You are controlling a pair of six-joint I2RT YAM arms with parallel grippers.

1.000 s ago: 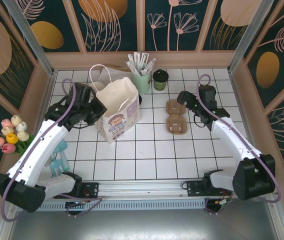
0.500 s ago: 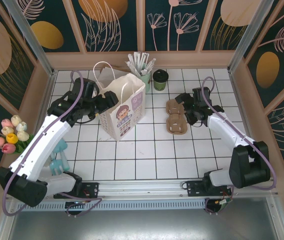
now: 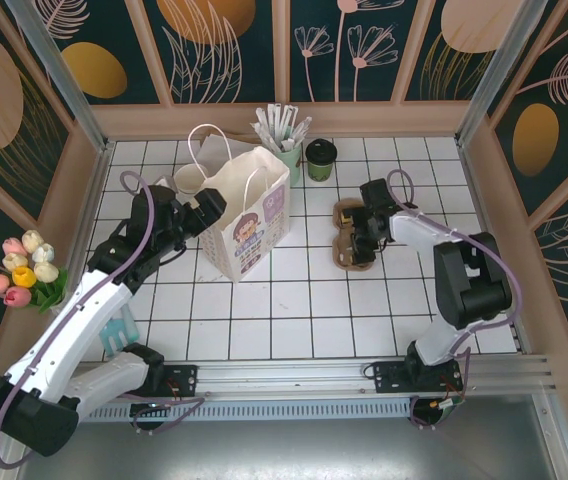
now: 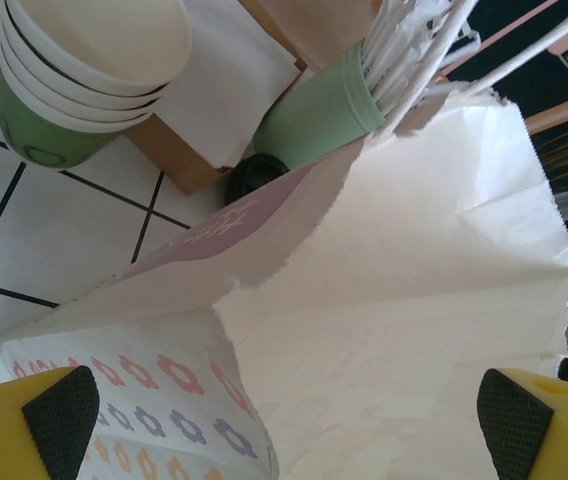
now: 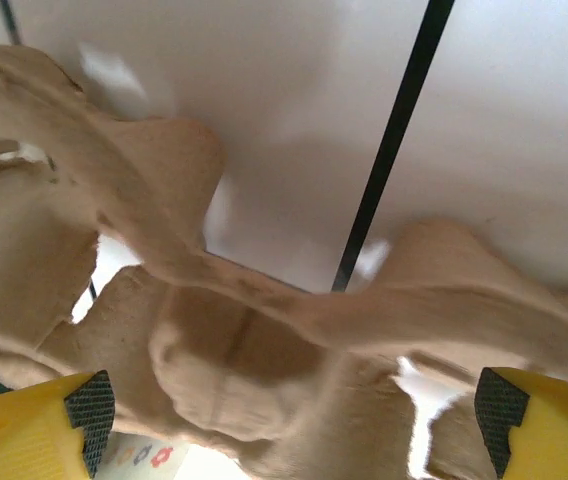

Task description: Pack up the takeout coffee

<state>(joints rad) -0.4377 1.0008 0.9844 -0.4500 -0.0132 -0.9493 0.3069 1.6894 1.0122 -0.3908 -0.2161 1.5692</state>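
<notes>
The right gripper [image 3: 358, 228] stood wide open over the brown cup carrier [image 3: 352, 252]. The takeout coffee [image 3: 320, 157] stood upright farther back on the tabletop [image 3: 294, 310], slightly leftward. We judged this arm the nearer one.

A small green-sided paper cup [image 3: 320, 164], capped with a round black plastic lid [image 3: 320, 150], is seen standing upright near the far edge of the white tiled tabletop [image 3: 294, 300].

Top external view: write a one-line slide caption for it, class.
Open left claw at the paper bag; open right claw at the brown cup carrier; lidded coffee cup behind.
</notes>
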